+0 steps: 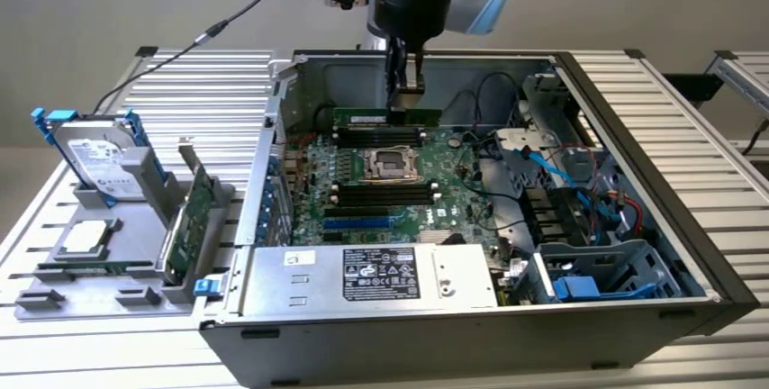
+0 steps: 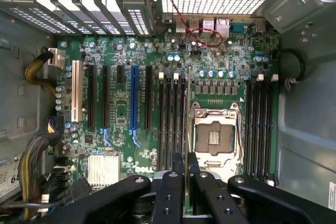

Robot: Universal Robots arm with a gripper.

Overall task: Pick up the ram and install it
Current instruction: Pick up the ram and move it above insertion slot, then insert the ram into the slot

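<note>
The ram (image 1: 382,117) is a long green stick that hangs level inside the open computer case, just above the motherboard (image 1: 463,182) and beyond the CPU socket (image 1: 387,162). My gripper (image 1: 409,96) reaches down from above and is shut on its upper edge. In the wrist view the ram (image 2: 188,108) appears edge-on as a thin strip running away from my gripper (image 2: 187,157). It lies between the black memory slots (image 2: 172,124) and the CPU socket (image 2: 214,136), and a black finger (image 2: 177,174) presses on each side of it.
The case walls (image 1: 649,182) ring the motherboard. A power supply (image 1: 373,274) fills the near side, and a drive cage with blue cables (image 1: 577,227) is at the exterior view's right. Outside the case, a grey stand carries a hard drive (image 1: 103,159) and an expansion card (image 1: 193,218).
</note>
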